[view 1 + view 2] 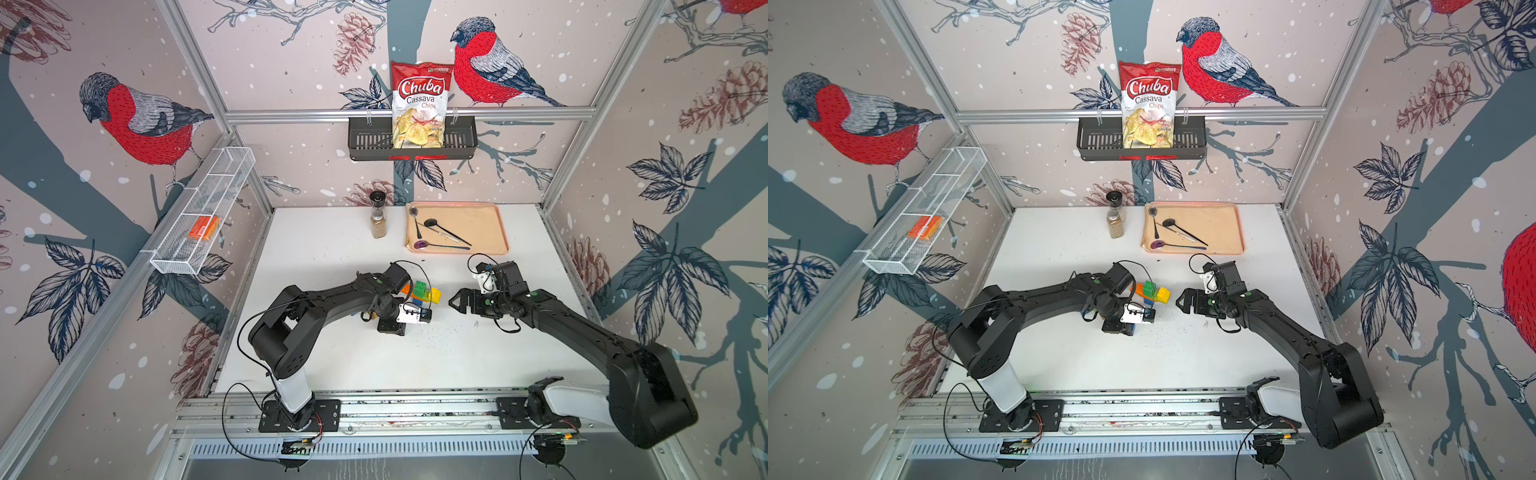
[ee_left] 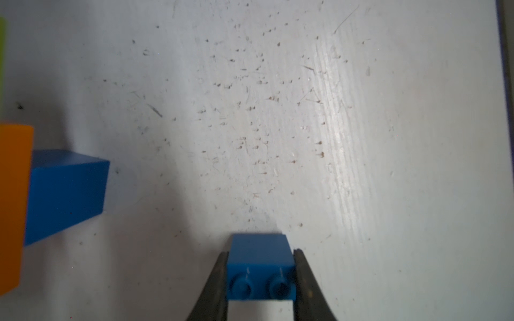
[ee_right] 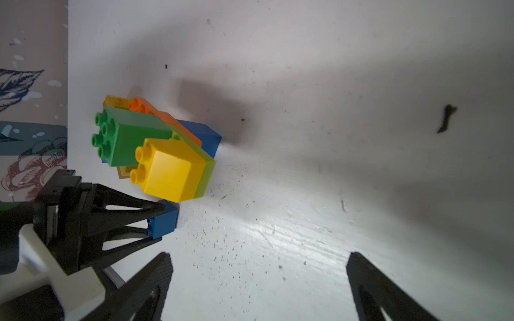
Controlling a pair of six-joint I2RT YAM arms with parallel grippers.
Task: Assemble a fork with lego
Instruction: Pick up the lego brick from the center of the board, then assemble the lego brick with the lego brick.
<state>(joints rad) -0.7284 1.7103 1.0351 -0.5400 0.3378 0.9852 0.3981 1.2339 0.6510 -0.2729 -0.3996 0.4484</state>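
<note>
A cluster of joined lego lies mid-table. In the right wrist view it shows a green brick, a yellow brick, a lime green long brick, an orange one and a blue one. My left gripper is shut on a small blue brick low over the table, just in front of the cluster. My right gripper stands open and empty to the cluster's right.
A tan tray with several spoons sits at the back, with a spice jar to its left. A wire basket on the left wall holds a smooth orange block. A black basket holds a chips bag.
</note>
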